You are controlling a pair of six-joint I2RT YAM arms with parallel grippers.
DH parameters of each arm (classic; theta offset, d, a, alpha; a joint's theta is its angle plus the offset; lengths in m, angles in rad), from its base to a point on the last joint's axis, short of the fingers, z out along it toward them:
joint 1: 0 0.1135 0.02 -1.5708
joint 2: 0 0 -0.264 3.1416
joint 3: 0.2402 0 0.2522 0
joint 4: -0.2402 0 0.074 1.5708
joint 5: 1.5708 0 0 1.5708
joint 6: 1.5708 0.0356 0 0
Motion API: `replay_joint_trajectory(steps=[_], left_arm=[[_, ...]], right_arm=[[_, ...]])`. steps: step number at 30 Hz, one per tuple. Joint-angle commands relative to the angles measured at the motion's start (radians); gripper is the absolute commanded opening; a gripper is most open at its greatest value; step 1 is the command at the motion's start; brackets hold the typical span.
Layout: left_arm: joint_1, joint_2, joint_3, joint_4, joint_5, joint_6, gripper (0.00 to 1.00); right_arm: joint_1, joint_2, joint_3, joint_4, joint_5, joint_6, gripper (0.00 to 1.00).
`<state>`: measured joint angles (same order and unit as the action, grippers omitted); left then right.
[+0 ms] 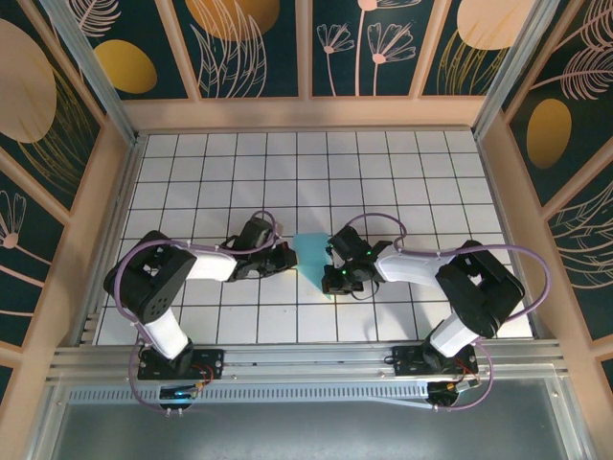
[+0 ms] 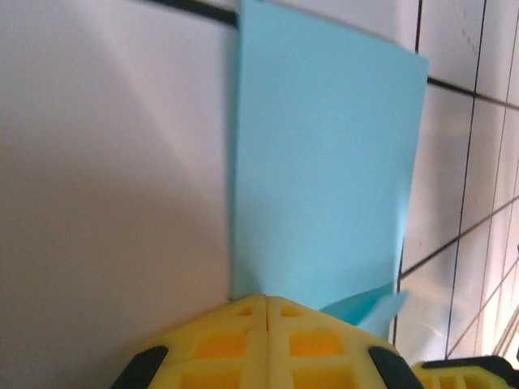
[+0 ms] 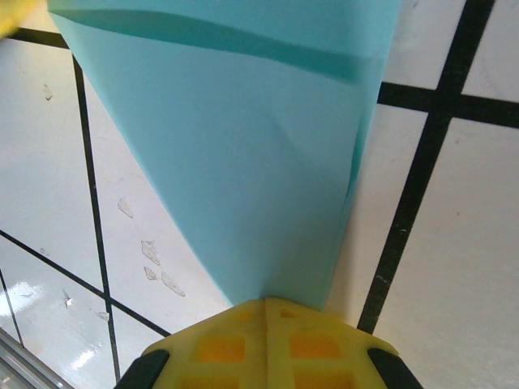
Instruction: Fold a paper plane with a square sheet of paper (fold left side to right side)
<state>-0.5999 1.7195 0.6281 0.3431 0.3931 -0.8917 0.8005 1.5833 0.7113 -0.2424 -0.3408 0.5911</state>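
Observation:
The light teal-blue paper (image 1: 311, 257) lies on the white grid table between the two arms, folded into a shape that is wide at the far end and tapers to a point at the near end. My left gripper (image 1: 284, 257) is shut, its yellow fingertips (image 2: 268, 301) touching the near edge of the flat folded paper (image 2: 324, 162); a loose flap (image 2: 365, 308) sticks out beside them. My right gripper (image 1: 332, 275) is shut too, its tips (image 3: 265, 304) resting on the narrow end of the paper (image 3: 243, 162), which widens away from them.
The white tiled table (image 1: 239, 172) with black grid lines is boxed in by wooden walls (image 1: 306, 113) on three sides. A metal rail (image 1: 306, 359) runs along the near edge by the arm bases. Small scuff marks (image 3: 154, 259) dot a tile left of the paper.

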Motion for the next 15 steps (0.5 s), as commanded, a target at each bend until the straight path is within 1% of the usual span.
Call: replay_joint_trajectory(steps=[1, 4, 9, 13, 15], left_arm=[[0.06, 0.008, -0.031, -0.093, -0.11, 0.074, 0.0], [0.079, 0.0, -0.025, -0.101, -0.103, 0.087, 0.0], [0.079, -0.109, -0.022, -0.134, -0.1, 0.118, 0.0], [0.064, -0.176, -0.066, -0.08, -0.014, 0.119, 0.0], [0.031, -0.191, -0.074, -0.047, 0.044, 0.114, 0.0]], right_arm=[[0.009, 0.085, -0.069, -0.13, 0.152, 0.009, 0.0], [0.009, 0.082, -0.069, -0.13, 0.152, 0.01, 0.0], [0.009, 0.08, -0.065, -0.125, 0.152, 0.013, 0.0], [0.011, 0.078, -0.063, -0.117, 0.151, 0.017, 0.0], [0.011, 0.077, -0.067, -0.113, 0.151, 0.021, 0.0]])
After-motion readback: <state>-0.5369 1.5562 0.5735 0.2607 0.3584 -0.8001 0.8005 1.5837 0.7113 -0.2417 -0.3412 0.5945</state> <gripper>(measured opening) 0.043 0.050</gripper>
